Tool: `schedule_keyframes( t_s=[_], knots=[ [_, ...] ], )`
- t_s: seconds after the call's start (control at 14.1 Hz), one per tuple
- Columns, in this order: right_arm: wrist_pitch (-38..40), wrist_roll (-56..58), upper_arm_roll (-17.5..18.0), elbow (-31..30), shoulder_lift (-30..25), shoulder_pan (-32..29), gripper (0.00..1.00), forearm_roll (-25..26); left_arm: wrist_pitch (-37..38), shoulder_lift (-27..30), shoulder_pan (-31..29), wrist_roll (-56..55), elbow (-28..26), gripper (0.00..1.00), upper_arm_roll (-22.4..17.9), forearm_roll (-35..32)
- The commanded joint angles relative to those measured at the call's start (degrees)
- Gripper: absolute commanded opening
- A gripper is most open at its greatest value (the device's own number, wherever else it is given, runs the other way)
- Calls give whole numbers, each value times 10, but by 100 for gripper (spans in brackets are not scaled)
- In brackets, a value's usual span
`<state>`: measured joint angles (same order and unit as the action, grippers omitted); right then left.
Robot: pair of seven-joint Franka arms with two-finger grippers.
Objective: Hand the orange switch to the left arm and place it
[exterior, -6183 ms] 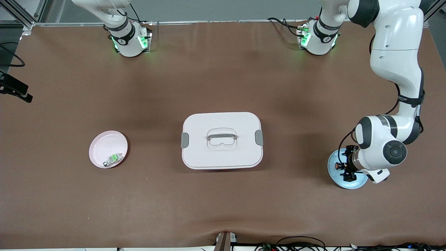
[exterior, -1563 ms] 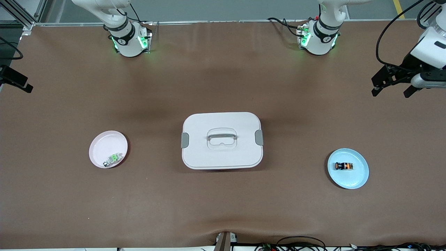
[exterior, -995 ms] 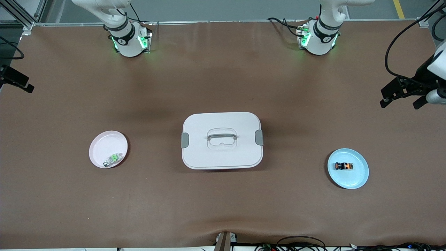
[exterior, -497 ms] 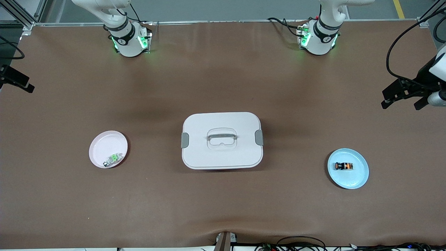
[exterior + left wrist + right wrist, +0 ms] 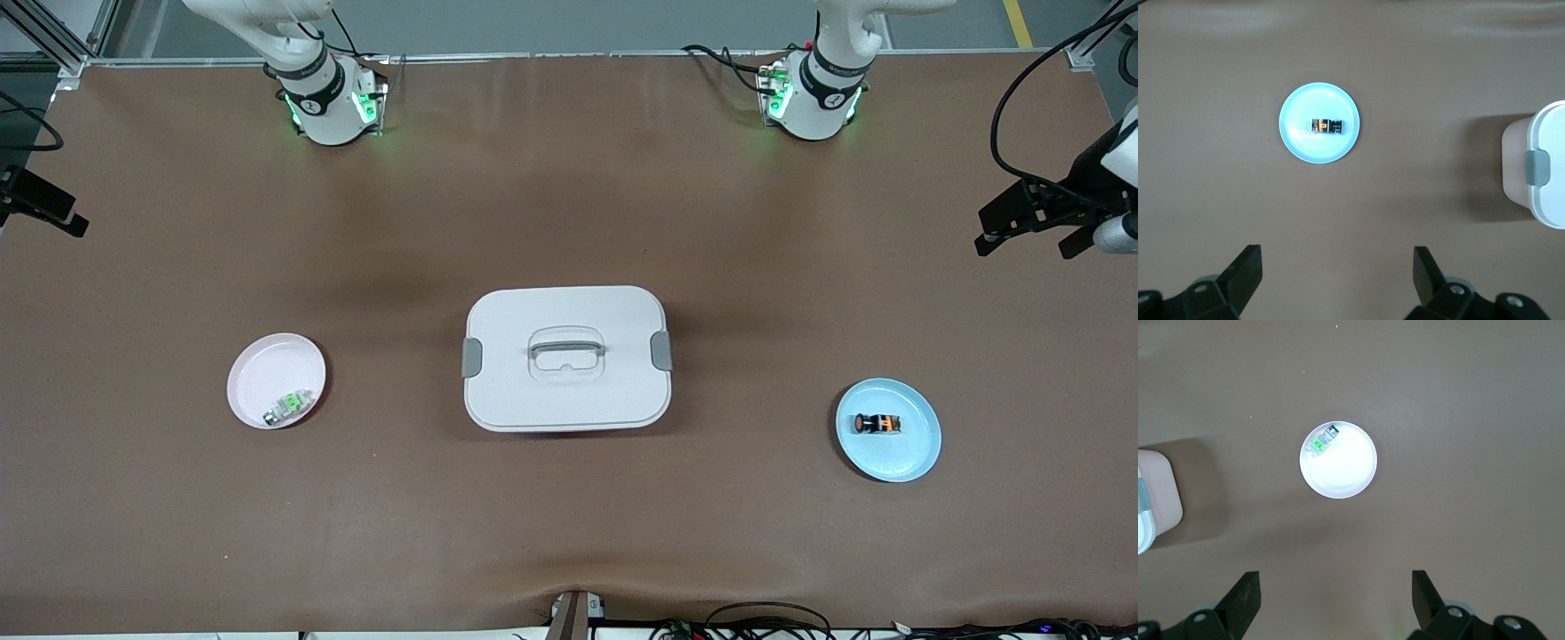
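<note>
Two plates sit on the brown table point(image 5: 569, 516), one toward each end, with the box point(image 5: 566, 357) lid-on in the middle between them. The orange switch point(image 5: 877, 424) lies on its side in the blue plate point(image 5: 889, 458), toward the left arm's end of the table and a bit nearer the front camera than the box. From the left wrist view you can see the switch point(image 5: 1327, 125) sitting roughly in the center of that plate point(image 5: 1298, 140), nothing touching it. The left gripper point(image 5: 1031, 224) hangs up in the air over the table edge at that arm's end, well apart from the blue plate, fingers point(image 5: 1245, 270) spread wide and holding nothing. The pink plate point(image 5: 258, 373) is toward the right arm's end and has a small green-and-silver part point(image 5: 289, 406) lying near its rim. The right gripper point(image 5: 1335, 593) barely shows in the front view, just a black bit at the picture's edge, but its wrist view looks down on the pink plate point(image 5: 1345, 477) from high up with both fingers point(image 5: 1425, 590) splayed apart, empty too. A corner of the box point(image 5: 1155, 497) peeks into that view.
</note>
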<state>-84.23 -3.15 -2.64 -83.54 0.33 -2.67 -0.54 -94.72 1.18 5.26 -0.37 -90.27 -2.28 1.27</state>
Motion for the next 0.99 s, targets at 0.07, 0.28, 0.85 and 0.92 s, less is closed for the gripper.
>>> schedule_keyframes(
  t_s=[0.07, 0.28, 0.85, 0.92],
  knots=[
    [2, -6, 6, 4, -7, -8, 100, -8, 14, -6, 0, -1, 5, 100, 6, -4],
    [2, -6, 6, 4, -7, -8, 100, -8, 5, -7, -2, -3, 8, 100, 5, -4],
    [2, -6, 4, 4, -6, -9, 100, -8, -4, -7, -4, -4, 8, 100, 4, -12],
    [1, -6, 4, 4, -6, -8, 100, -8, -4, -7, -4, -4, 8, 100, 4, -12]
  ],
)
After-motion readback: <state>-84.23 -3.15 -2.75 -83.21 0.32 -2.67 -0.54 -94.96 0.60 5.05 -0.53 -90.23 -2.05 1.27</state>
